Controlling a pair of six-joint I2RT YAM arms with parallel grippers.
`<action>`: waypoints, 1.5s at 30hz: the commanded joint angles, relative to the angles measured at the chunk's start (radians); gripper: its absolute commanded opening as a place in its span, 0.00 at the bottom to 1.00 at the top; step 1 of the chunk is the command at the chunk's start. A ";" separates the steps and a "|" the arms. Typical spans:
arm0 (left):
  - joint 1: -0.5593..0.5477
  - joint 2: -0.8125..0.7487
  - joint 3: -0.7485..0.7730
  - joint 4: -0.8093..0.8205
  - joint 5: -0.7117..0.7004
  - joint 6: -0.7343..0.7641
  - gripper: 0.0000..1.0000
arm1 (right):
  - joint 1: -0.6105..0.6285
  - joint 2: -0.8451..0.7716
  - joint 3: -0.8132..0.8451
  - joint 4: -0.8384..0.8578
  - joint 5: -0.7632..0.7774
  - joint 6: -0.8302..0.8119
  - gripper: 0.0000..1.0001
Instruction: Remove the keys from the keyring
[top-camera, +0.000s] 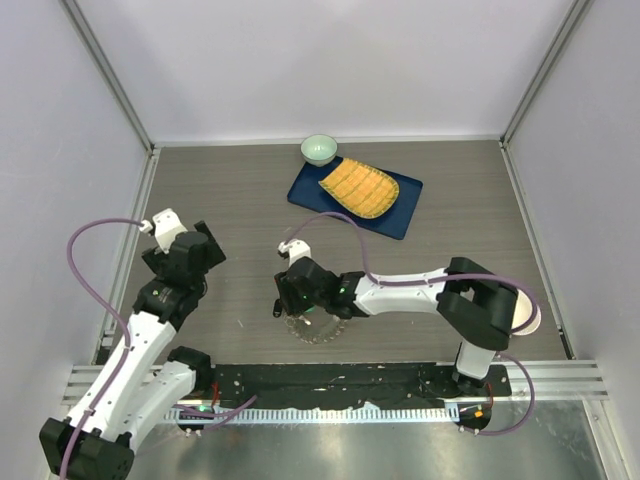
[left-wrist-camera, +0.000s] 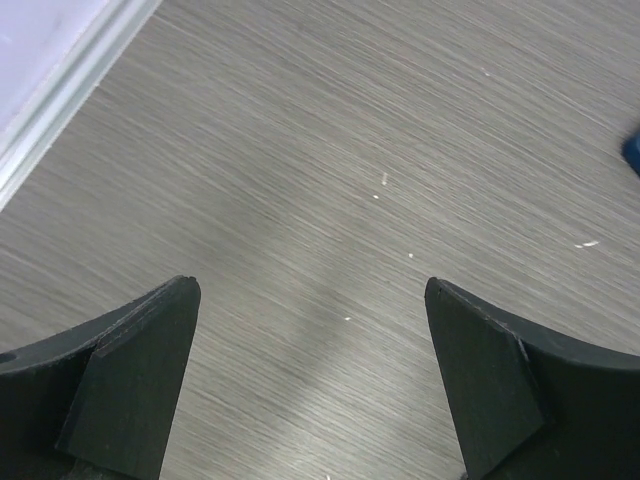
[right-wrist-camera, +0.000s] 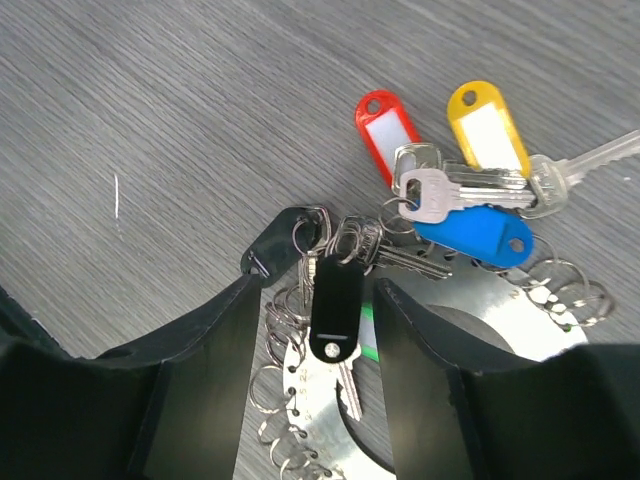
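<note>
Grey wood-grain bench (top-camera: 230, 190) floors a booth with pale walls and metal rails along the edges. Low over the middle of its near half, the right hand (right-wrist-camera: 330, 265) points down at the keyring (right-wrist-camera: 545, 340). Its two dark fingers (right-wrist-camera: 200, 380) stand partly apart, one on each side of a black tag (right-wrist-camera: 336, 300) with a silver key hanging under it. Narrow gaps show on both sides of that tag, so the hand is not clamped on it.

From the wrist the keyring reads as a flat silvery ring lying on the bench. Small split rings (right-wrist-camera: 275, 385) are strung around its rim, and part of it is hidden under the fingers. Just beyond the fingertips lies a cluster of keys (right-wrist-camera: 440, 190), silvery and overlapping. With them are a blue tag (right-wrist-camera: 475, 235), a red tag (right-wrist-camera: 388, 135) and a yellow tag (right-wrist-camera: 490, 125), fanned out on the bench surface. A thin sliver of green (right-wrist-camera: 368, 335) shows beside the black tag.

Well away on the left side of the bench, the left hand (left-wrist-camera: 310, 290) has its fingers spread wide with nothing between them. Only bare grain shows under it.

At the far edge sits a small pale green bowl (top-camera: 319, 149). It touches the corner of a dark blue tray (top-camera: 400, 215) that carries a yellow ridged slab (top-camera: 358, 188)
</note>
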 joint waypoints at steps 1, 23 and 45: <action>-0.010 -0.026 0.017 -0.036 -0.156 -0.038 1.00 | 0.027 0.071 0.093 -0.084 0.056 0.012 0.55; -0.010 -0.049 0.002 0.136 0.250 0.140 0.96 | 0.044 -0.090 0.287 -0.341 0.225 -0.290 0.01; -0.036 0.014 0.193 0.498 1.554 0.874 0.97 | -0.190 -0.569 0.401 -0.590 -0.442 -0.732 0.01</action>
